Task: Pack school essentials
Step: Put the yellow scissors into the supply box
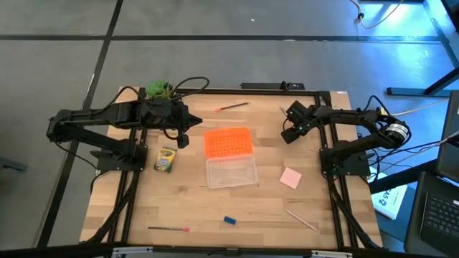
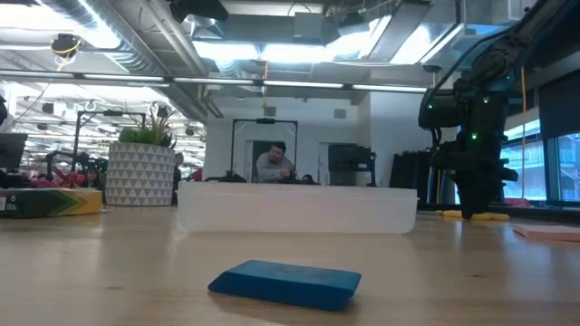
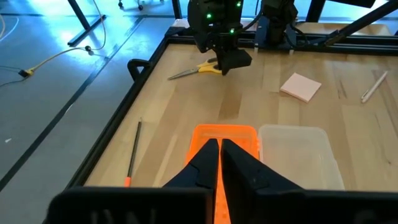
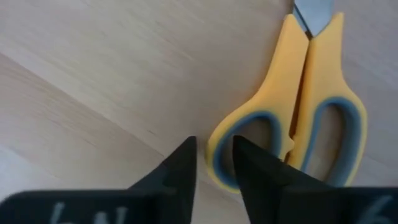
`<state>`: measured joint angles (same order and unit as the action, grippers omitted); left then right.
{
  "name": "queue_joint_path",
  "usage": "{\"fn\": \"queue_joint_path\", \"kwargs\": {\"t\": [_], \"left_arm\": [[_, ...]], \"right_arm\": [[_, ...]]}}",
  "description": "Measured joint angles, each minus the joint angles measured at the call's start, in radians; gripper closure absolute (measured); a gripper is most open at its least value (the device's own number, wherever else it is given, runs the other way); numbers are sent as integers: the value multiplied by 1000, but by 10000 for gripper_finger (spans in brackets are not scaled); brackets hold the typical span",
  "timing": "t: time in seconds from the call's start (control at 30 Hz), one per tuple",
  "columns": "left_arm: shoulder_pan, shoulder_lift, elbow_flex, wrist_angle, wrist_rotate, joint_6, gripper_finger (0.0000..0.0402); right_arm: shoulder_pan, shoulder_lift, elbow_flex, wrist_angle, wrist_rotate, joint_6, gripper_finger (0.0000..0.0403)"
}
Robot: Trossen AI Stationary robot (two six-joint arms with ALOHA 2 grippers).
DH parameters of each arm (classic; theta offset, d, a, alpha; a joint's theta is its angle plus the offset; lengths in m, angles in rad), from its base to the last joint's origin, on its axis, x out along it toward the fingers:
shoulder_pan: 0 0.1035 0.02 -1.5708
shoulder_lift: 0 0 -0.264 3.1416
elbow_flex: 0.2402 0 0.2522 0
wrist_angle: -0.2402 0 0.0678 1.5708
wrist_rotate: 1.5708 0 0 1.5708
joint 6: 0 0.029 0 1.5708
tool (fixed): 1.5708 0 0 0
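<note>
The yellow-handled scissors (image 4: 311, 106) lie flat on the table at the far right, and my right gripper (image 4: 214, 165) stands down on their handle end; they also show in the left wrist view (image 3: 198, 69). My left gripper (image 3: 219, 155) is shut and empty, held over the table left of the orange lid (image 1: 228, 142). The yellow-green crayon box (image 1: 166, 159), the pink pad (image 1: 290, 178), the blue block (image 2: 285, 281), a pencil with a pink end (image 1: 168, 228), a pale pencil (image 1: 301, 219) and a pen (image 1: 233, 107) lie loose on the table. My right gripper straddles the rim of one handle loop (image 4: 219, 146) of the scissors, one finger (image 4: 258, 177) over the loop's hole and the other finger (image 4: 183, 171) outside it. The fingers come from above, pointing down. The scissors lie flat on the table.
The clear box (image 1: 231, 172) stands open at the table's middle, with its orange lid lying just beyond it. A potted green plant (image 1: 159, 89) stands at the far left corner behind my left arm. A person sits in the room beyond the table.
</note>
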<state>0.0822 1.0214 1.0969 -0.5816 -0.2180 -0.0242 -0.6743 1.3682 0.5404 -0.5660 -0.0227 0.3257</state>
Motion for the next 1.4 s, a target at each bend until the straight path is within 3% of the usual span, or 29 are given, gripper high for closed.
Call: {"fn": "queue_joint_path", "kwargs": {"t": [0.33,0.73,1.13,1.4], "left_arm": [[0,0,0,0,3,-1,401],[0,0,0,-1,3,-1,382],[0,0,0,-2,3,-1,391],[0,0,0,-14,3,-1,401]], "right_arm": [[0,1,-1,-2,-6,-12,380],[21,8,58,-98,-29,-81,384],[136,5,137,-167,-12,-103,385],[241,3,286,-264,-7,-149,385]]}}
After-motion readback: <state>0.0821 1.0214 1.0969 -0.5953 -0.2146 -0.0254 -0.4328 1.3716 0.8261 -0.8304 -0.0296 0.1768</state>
